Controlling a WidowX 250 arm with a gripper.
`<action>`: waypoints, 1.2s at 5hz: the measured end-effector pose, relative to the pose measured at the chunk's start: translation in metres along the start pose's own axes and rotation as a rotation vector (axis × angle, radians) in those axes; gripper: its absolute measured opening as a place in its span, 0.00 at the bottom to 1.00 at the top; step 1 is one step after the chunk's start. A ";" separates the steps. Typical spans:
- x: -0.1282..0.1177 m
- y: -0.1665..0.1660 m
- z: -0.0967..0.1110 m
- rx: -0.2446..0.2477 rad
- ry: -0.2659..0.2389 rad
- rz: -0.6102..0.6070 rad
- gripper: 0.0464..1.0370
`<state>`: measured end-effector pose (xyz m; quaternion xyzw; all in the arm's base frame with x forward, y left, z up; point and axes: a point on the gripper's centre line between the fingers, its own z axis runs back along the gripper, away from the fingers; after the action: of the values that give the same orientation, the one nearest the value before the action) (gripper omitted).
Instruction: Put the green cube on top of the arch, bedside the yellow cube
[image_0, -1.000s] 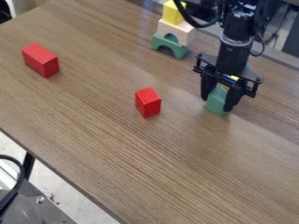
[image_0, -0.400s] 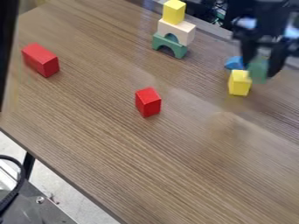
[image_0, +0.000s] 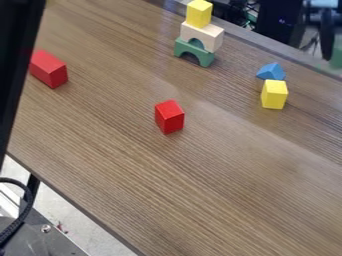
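Note:
At the right edge near the top is the gripper (image_0: 326, 37), partly cut off, shut on the green cube (image_0: 336, 58), of which a blurred strip shows. Well left of it stands a stack: a green arch (image_0: 194, 52) at the bottom, a cream arch (image_0: 211, 36) on it, and a yellow cube (image_0: 199, 13) on the cream arch's top. A second yellow block (image_0: 274, 95) stands on the table, below and left of the gripper in the view.
A blue triangular block (image_0: 271, 71) lies just behind the second yellow block. Two red blocks, one mid-table (image_0: 169, 117) and one at the left (image_0: 49, 69), rest on the table (image_0: 200, 185). A large dark shape (image_0: 19, 60) covers the upper left edge.
The gripper has lifted the green cube and carried it up and right to the view's edge, uncovering the second yellow block and the blue one. The dark shape has come in from the left.

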<state>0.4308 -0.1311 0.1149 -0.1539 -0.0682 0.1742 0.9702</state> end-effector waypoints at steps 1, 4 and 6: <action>0.014 0.017 0.008 -0.038 -0.119 0.240 0.53; 0.035 0.050 0.048 -0.031 -0.366 0.685 0.53; 0.052 0.070 0.053 0.021 -0.366 0.681 0.53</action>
<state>0.4475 -0.0355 0.1463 -0.1241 -0.1836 0.5118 0.8301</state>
